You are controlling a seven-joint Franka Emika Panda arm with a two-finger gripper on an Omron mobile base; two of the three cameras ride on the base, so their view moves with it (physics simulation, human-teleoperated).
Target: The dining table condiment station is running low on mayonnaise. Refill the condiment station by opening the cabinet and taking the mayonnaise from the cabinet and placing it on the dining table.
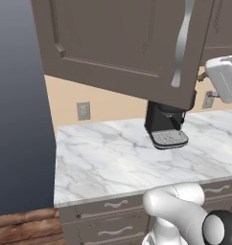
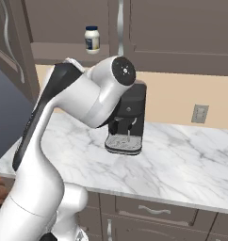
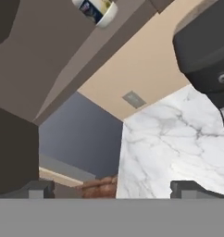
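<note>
White-bodied mayonnaise (image 2: 92, 39) is sitting upright on the shelf inside the cabinet (image 1: 122, 38), whose door is swinging open. Tool (image 3: 111, 189) fingers are standing wide apart, gripping nothing. Below, black coffee machine (image 2: 130, 120) is resting on the marble table (image 1: 113, 162) against the beige wall (image 2: 182, 101).

My left base view looks from behind the arm, forward and down over the marble counter (image 1: 113, 158), close under the open cabinet door (image 1: 127, 43) that spans its top from 10 to 2 o'clock. My right base view faces the same counter from the other side, the arm at 8 o'clock. Both share the coffee machine (image 2: 130, 122) and counter. My hand view sits rolled, looking forward and down from near the open cabinet, with the coffee machine at 2 o'clock and the cabinet's shelf at 11.
</note>
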